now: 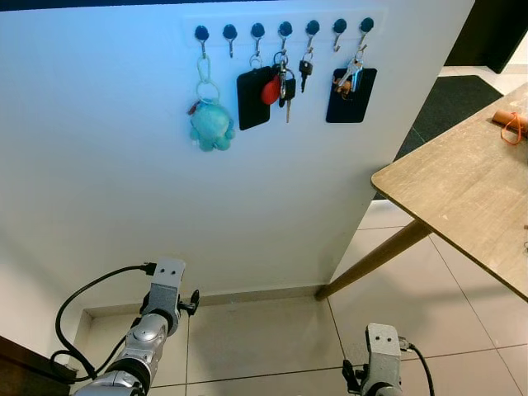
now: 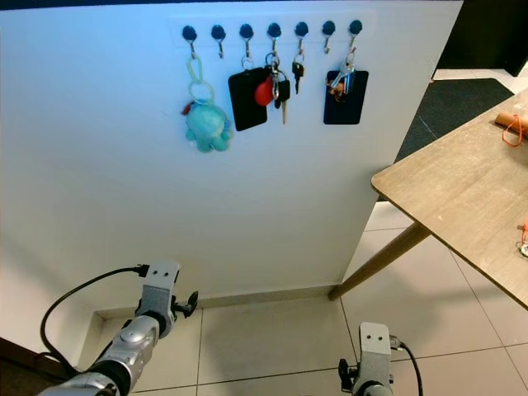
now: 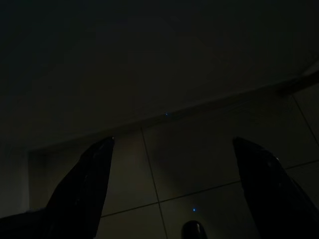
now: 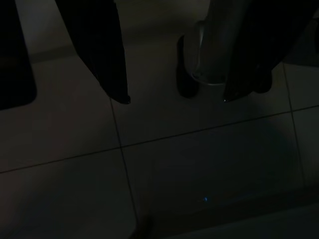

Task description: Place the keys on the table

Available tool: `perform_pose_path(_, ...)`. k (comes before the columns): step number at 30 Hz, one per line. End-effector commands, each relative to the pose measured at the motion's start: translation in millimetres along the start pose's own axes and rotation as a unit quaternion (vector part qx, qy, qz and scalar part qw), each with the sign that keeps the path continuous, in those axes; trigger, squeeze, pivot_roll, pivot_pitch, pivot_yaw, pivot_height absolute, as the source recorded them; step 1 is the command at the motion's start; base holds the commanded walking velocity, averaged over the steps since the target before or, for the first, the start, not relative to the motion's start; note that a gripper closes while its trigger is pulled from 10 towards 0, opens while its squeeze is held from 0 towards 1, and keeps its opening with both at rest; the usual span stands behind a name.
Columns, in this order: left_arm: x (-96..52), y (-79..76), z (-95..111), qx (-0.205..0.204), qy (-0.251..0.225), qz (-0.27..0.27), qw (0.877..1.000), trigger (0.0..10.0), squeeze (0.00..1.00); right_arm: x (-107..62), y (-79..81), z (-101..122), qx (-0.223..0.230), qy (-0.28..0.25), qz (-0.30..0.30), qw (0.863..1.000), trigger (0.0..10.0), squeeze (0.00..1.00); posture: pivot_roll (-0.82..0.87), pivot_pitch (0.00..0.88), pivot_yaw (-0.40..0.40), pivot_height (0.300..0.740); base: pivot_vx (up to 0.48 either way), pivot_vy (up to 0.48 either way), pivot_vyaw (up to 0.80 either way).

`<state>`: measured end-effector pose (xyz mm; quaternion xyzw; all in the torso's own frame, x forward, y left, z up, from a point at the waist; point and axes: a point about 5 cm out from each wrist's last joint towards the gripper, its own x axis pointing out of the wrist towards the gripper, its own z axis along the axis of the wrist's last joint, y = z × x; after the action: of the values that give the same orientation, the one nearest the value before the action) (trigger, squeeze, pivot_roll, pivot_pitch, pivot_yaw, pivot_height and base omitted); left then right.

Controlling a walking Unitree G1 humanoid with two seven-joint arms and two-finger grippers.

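Evidently nothing is being carried yet: both arms are hanging low over the tiled floor [image 1: 264,338], which is why their wrist cameras are looking down into shade. In the left wrist view the left gripper [image 3: 174,184] is showing its 2 black fingers [image 3: 82,186] spread wide apart with only dim tile and the foot of the wall between them. In the right wrist view the right gripper [image 4: 174,84] is likewise standing open and holding nothing, its fingers framing bare tile.

High on the white wall [image 1: 124,181] a row of 7 dark hooks [image 1: 285,31] is keeping things off the floor and within reach. From the left, a teal plush keyring [image 1: 211,124] is dangling from the 1st hook, a black card holder [image 1: 252,97] from the 3rd, and the keys [image 1: 286,87], bunched with a red tag [image 1: 270,89], are hanging from the 4th, partly overlapping that holder. A single small key [image 1: 305,70] is hanging from the 5th, and a second black holder [image 1: 351,95] with clips is hanging from the last.

The wooden table [image 1: 462,190] is standing to the robot's right, well apart from the hooks, with an orange looped item [image 1: 512,125] lying near its far edge. My judgement is that the task is only beginning: an arm needs raising to the rack, and lifting the ring up off its hook without dragging the neighbouring holder looks like the delicate part.
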<state>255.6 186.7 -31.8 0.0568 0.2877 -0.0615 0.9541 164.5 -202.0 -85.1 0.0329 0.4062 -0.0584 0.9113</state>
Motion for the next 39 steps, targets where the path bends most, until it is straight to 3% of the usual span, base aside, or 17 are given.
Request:
perform_pose_path(1, -2.4, 0.4, -6.9, 0.011, 0.012, -0.001, 1.0, 10.0, 0.0, -0.2, 0.8, -0.8, 0.005, 0.0, 0.0, 1.0, 10.0, 0.0, 0.03, 0.026, 0.016, 0.74, 0.0, 0.0, 0.0)
perform_pose_path(12, -3.2, 0.1, -10.9, 0.02, 0.027, -0.01, 0.999, 10.0, 0.0, -1.2, -2.0, -2.7, 0.007, 0.002, -0.003, 1.0, 10.0, 0.0, 0.03, 0.019, 0.016, 0.74, 0.0, 0.343, 0.0)
perform_pose_path(26, -4.1, -0.8, -8.7, 0.026, 0.008, -0.021, 0.999, 10.0, 0.0, -1.6, -0.7, -4.4, 0.009, 0.004, -0.002, 1.0, 10.0, 0.0, 0.03, 0.026, 0.017, 0.74, 0.0, 0.0, 0.0)
perform_pose_path(39, -4.3, -4.2, -10.4, 0.005, 0.01, -0.032, 0.999, 10.0, 0.0, -1.5, -1.4, -3.7, 0.012, 0.002, -0.003, 1.0, 10.0, 0.0, 0.03, 0.031, 0.013, 0.74, 0.0, 0.0, 0.0)
